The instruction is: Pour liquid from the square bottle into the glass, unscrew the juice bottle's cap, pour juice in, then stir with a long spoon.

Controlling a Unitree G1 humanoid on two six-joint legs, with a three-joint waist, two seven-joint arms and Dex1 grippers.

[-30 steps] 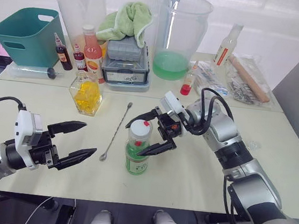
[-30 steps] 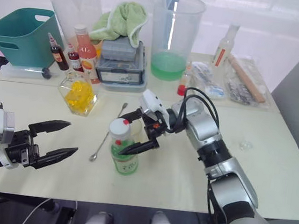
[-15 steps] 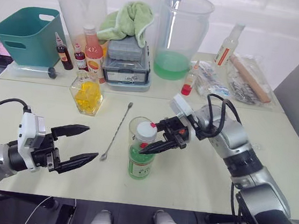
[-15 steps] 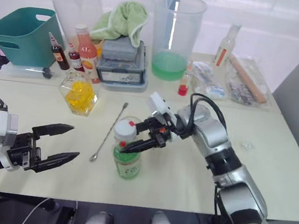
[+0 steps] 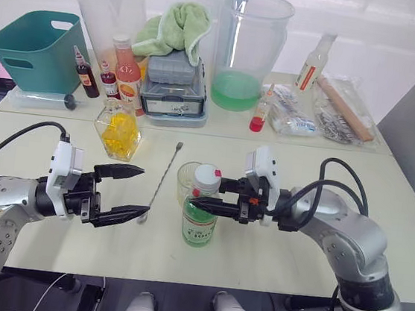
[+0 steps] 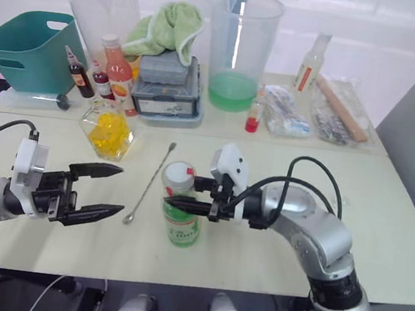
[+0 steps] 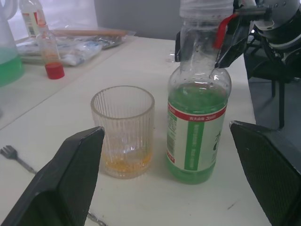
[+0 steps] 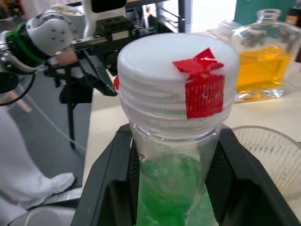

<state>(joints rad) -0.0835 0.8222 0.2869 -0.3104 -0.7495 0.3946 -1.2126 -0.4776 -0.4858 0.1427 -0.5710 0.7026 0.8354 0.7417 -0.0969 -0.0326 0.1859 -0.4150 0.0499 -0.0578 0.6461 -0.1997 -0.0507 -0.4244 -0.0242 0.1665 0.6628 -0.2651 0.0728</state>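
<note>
The juice bottle (image 5: 200, 213) stands upright near the table's front edge, just beside the glass (image 5: 187, 182). The right gripper (image 5: 213, 202) reaches in level from the bottle's right, its fingers straddling the neck right under the white cap (image 5: 206, 176). The left gripper (image 5: 130, 190), spread wide and empty, points at the bottle's body from the other side, still apart.

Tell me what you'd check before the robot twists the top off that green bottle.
1. Right gripper around the juice bottle's neck, under the cap: ok.
2. Firm hold on the neck: cannot tell.
3. Cap in place, red tape on it: ok.
4. Bottle upright on the table: ok.
5. Left gripper open, apart from the bottle: ok.
6. Glass close beside the bottle, could be knocked: not ok.
</note>
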